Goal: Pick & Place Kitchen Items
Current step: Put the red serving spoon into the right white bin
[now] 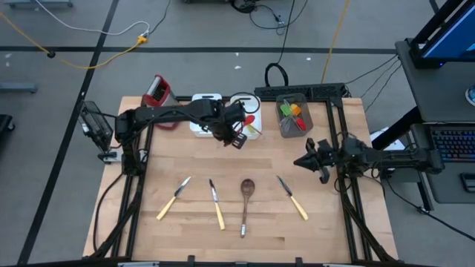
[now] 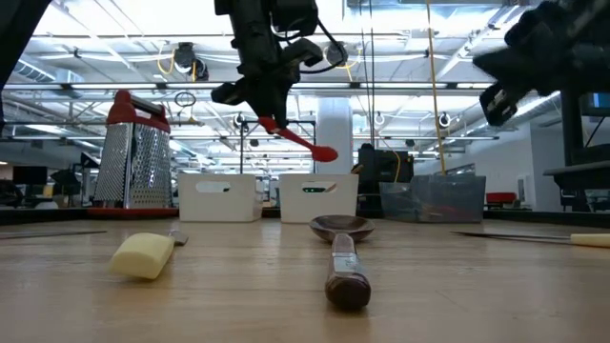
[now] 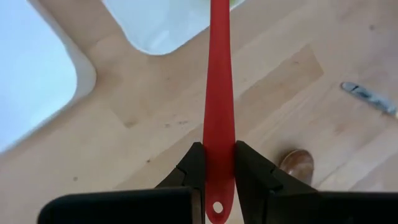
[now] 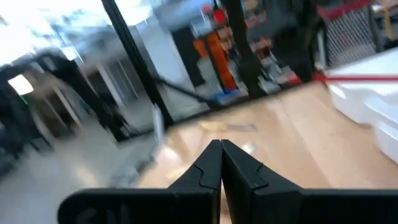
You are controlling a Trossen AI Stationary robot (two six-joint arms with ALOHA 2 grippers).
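Note:
My left gripper [image 1: 236, 136] hangs over the table's far middle, shut on a red long-handled utensil [image 2: 303, 142]. The utensil's head [image 1: 250, 120] is above the right one of two white trays [image 1: 242, 102]. Three cream-handled knives [image 1: 173, 198], [image 1: 216, 204], [image 1: 292, 197] and a wooden spoon [image 1: 245, 202] lie flat on the near half of the table. A grey tray [image 1: 283, 127] at the far right holds green and orange utensils [image 1: 294, 111]. My right gripper [image 1: 304, 162] is moving, shut, at the table's right, above the wood, touching nothing. My left gripper pinches the red utensil's handle near its free end [image 3: 219, 163], just ahead of the hanging hole, between its two fingers [image 3: 193, 163]. The fingers come steeply from above. The utensil is lifted clear and slants down from the fingers toward the table's right, head lowest.
A red-topped metal box grater [image 1: 156, 90] stands at the far left beside the left white tray [image 1: 205, 99]. Black frame rails run along both table sides and the far right edge [image 1: 300, 90]. Bare wood lies between the trays and the row of knives.

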